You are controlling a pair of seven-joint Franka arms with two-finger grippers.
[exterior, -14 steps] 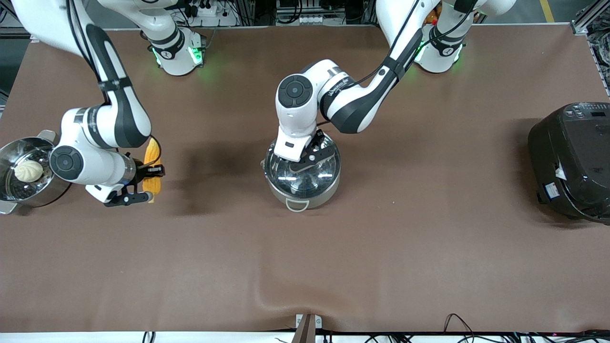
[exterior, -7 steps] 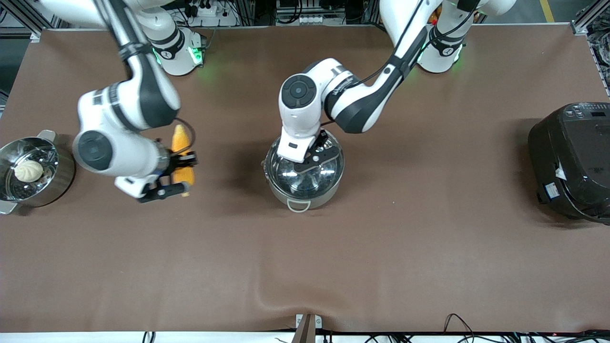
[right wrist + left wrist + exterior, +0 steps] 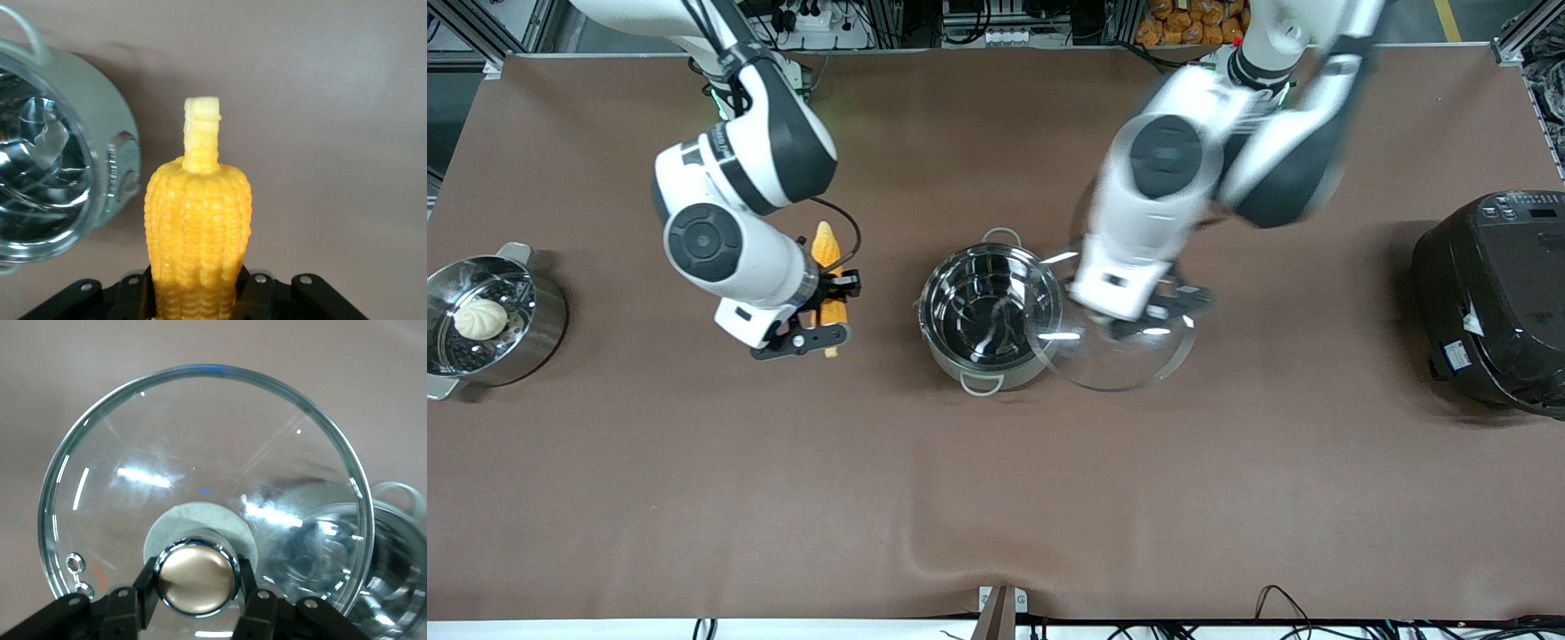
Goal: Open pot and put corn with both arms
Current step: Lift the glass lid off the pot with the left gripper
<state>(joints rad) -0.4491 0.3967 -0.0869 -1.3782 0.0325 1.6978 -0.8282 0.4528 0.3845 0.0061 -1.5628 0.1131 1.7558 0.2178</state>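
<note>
The steel pot (image 3: 989,316) stands open at mid table, its inside empty; it also shows in the right wrist view (image 3: 53,167) and the left wrist view (image 3: 393,573). My left gripper (image 3: 1138,320) is shut on the copper knob (image 3: 197,577) of the glass lid (image 3: 1116,342) and holds the lid in the air beside the pot, toward the left arm's end, its rim overlapping the pot's edge. My right gripper (image 3: 818,316) is shut on the yellow corn (image 3: 829,276), stub end (image 3: 201,127) pointing away from the hand, over the table beside the pot toward the right arm's end.
A steel steamer pan (image 3: 543,320) with a white bun (image 3: 480,317) stands at the right arm's end. A large black rice cooker (image 3: 1494,298) stands at the left arm's end. The brown cloth has a wrinkle near the front edge (image 3: 951,556).
My left gripper has lifted the lid off the pot and carried it toward the left arm's end. My right gripper has carried the corn from beside the steamer pan toward the pot.
</note>
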